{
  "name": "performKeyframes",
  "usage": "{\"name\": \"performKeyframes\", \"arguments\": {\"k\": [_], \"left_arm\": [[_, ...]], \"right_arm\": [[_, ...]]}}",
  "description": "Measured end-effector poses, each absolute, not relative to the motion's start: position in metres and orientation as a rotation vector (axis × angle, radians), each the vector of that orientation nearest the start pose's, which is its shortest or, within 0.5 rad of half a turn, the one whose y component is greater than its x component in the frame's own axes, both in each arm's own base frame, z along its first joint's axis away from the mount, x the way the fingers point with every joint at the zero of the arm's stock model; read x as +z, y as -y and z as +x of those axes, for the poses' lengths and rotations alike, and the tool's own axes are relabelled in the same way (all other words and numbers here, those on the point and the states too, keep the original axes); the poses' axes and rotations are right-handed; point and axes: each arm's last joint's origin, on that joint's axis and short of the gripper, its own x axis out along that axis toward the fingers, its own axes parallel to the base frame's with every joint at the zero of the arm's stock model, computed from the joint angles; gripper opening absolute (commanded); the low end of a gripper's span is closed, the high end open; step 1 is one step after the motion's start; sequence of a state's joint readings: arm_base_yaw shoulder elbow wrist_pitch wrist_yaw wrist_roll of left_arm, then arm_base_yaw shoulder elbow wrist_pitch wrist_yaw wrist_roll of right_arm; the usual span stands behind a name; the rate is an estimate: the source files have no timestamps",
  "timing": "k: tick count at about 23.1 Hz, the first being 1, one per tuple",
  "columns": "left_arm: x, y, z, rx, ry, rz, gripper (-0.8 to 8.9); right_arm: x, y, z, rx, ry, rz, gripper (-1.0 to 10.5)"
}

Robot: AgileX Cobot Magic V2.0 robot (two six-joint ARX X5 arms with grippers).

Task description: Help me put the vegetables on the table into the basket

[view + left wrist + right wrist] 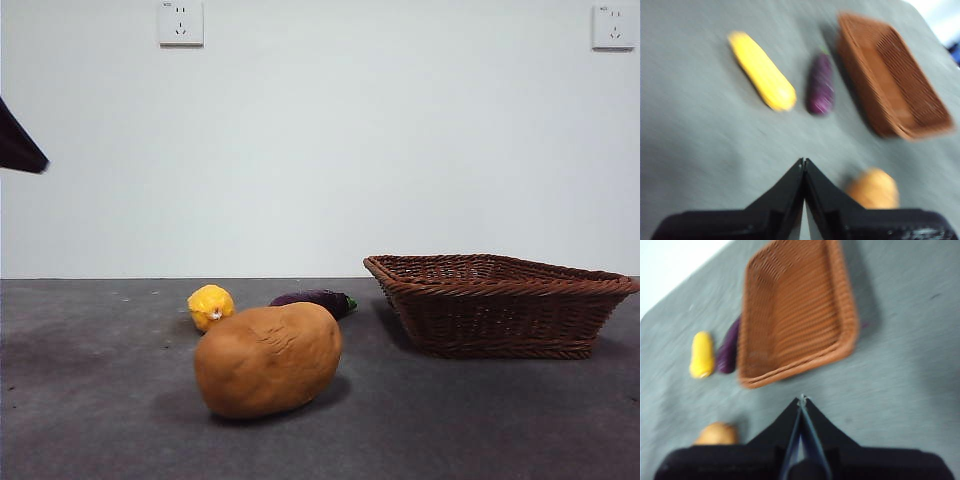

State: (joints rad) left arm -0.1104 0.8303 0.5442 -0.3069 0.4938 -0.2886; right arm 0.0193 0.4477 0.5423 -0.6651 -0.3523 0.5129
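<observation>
The potato (pixel 268 359), yellow vegetable (pixel 211 306) and eggplant (pixel 316 300) are seen lying on the desk (pixel 90 400) beside the empty basket (pixel 498 303), while both the left end effector (pixel 803 162) and right end effector (pixel 802 400) are held closed above.

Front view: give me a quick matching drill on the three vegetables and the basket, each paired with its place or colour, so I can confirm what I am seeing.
Things:
1. potato
2. yellow vegetable
3. eggplant
4. basket

Descriptions:
A. dark purple, lying on the table behind the potato, nearest the basket
B. brown wicker, nothing inside it
C. orange-brown, largest, closest to the front camera
D. small, behind the potato, on the eggplant's far side from the basket

Pairs: 1-C, 2-D, 3-A, 4-B
</observation>
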Motion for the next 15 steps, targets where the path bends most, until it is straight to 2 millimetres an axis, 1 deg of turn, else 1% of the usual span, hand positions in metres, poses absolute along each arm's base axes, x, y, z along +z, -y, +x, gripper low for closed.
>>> {"name": "performKeyframes", "arguments": {"k": [3, 6, 8, 11, 13, 14, 15], "left_arm": [[0.224, 0.035, 0.173, -0.556, -0.788, -0.458, -0.03], [0.218, 0.036, 0.173, -0.556, -0.860, -0.488, -0.03], [0.214, 0.036, 0.172, -0.544, -0.910, -0.499, -0.03], [0.210, 0.036, 0.172, -0.542, -0.950, -0.502, -0.03], [0.208, 0.037, 0.173, -0.548, -0.962, -0.501, -0.03], [0.207, 0.038, 0.174, -0.555, -0.970, -0.504, -0.03], [0.206, 0.038, 0.174, -0.569, -0.980, -0.510, -0.03]], "right_arm": [[0.273, -0.013, 0.113, 0.228, -0.665, 0.596, 0.0], [0.290, -0.013, 0.119, 0.224, -0.676, 0.598, 0.0], [0.301, -0.013, 0.128, 0.239, -0.684, 0.588, 0.0], [0.309, -0.015, 0.150, 0.273, -0.779, 0.553, 0.0], [0.310, -0.016, 0.170, 0.281, -0.884, 0.532, 0.3], [0.310, -0.016, 0.180, 0.280, -0.931, 0.516, 1.3], [0.309, -0.016, 0.192, 0.282, -0.990, 0.496, 3.3]]}}
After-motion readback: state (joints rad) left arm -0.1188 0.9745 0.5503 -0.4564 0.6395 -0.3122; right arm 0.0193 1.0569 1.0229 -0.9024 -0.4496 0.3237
